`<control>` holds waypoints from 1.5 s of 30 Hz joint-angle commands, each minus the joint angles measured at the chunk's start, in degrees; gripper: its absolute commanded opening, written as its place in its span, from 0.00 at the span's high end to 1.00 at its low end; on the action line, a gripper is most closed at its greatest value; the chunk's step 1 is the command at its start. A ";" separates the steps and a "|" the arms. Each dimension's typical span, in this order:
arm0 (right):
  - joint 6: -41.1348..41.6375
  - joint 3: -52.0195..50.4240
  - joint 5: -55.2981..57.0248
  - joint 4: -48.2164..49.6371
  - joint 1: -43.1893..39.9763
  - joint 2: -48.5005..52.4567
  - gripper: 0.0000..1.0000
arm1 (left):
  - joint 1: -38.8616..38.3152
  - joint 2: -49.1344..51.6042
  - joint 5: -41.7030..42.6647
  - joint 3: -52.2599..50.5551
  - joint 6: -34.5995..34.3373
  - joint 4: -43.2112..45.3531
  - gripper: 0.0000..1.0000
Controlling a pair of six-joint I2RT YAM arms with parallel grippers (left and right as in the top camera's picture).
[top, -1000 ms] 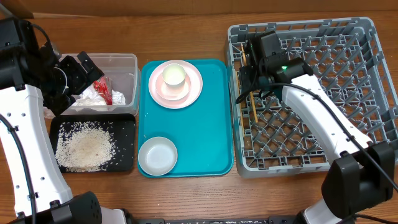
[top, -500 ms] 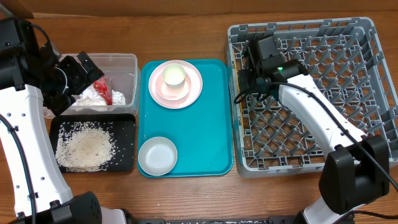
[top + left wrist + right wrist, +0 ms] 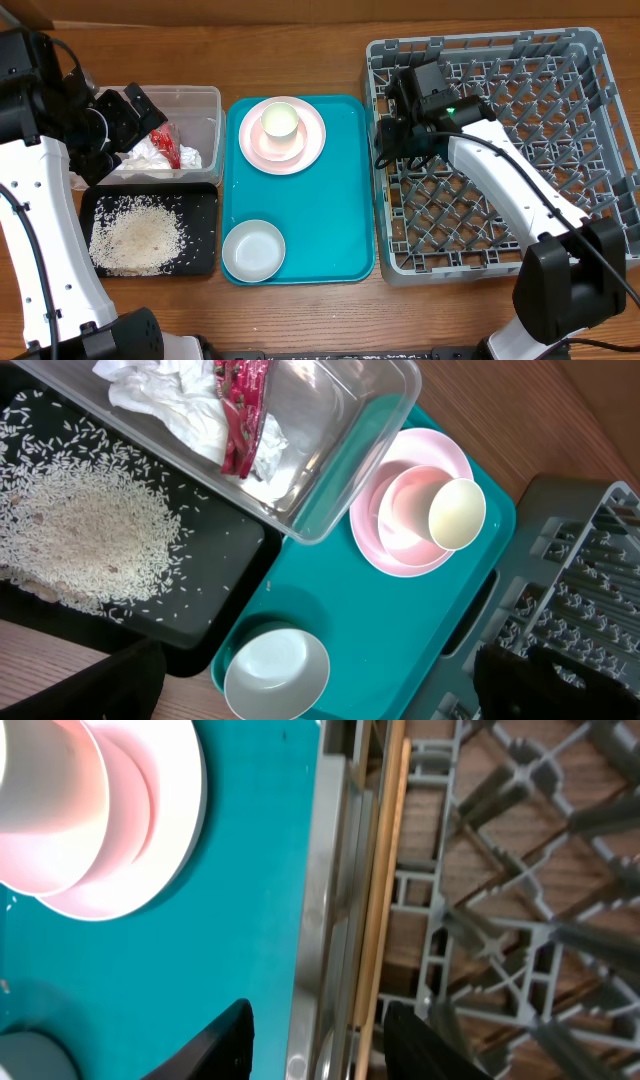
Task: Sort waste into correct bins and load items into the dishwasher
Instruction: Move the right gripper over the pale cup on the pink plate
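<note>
The clear tub (image 3: 203,97) holds the white napkin (image 3: 150,153) and the red wrapper (image 3: 168,143). The black tray (image 3: 205,205) holds rice (image 3: 135,237). On the teal tray (image 3: 320,210) the pink plate (image 3: 312,140) carries a bowl (image 3: 405,510) with the white cup (image 3: 282,122) in it. A second bowl (image 3: 253,250) sits at the tray's front. My left gripper (image 3: 140,112) is open and empty over the tub. My right gripper (image 3: 393,128) is open at the left wall of the grey dish rack (image 3: 590,60). A wooden stick (image 3: 385,870) lies between its fingers (image 3: 320,1040).
The teal tray lies between the bins and the rack. The rack's pegs stand upright across its base. The table's front edge runs just below the tray and the rack. No bare wood shows between the tray and the rack.
My right gripper has shifted a little to the left and toward the rack's left wall. The wooden stick seen below it from overhead now lies along the rack's left wall. The left arm has not moved.
</note>
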 commanded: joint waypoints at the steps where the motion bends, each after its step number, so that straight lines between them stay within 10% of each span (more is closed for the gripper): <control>1: 1.79 -0.24 -0.87 -0.61 -0.02 -0.02 0.56 | 0.24 -0.07 0.39 0.74 1.05 0.11 0.00; 11: 2.89 1.31 -0.13 1.86 1.86 -0.04 0.62 | 0.24 -0.07 0.42 0.74 1.05 0.11 0.00; 21: -4.85 24.87 2.25 -14.21 9.07 -0.04 0.61 | 0.22 -0.07 0.42 0.74 1.05 0.09 0.00; 32: -11.04 27.67 6.80 -3.74 21.29 5.88 0.66 | 0.24 -0.07 0.39 0.74 1.05 0.11 0.00; 37: -12.24 27.63 8.24 0.81 24.44 12.22 0.31 | 0.24 -0.07 0.39 0.74 1.05 0.09 0.00; 45: -12.31 27.63 8.28 5.68 24.48 18.86 0.37 | 0.24 -0.07 0.39 0.74 1.05 0.09 0.00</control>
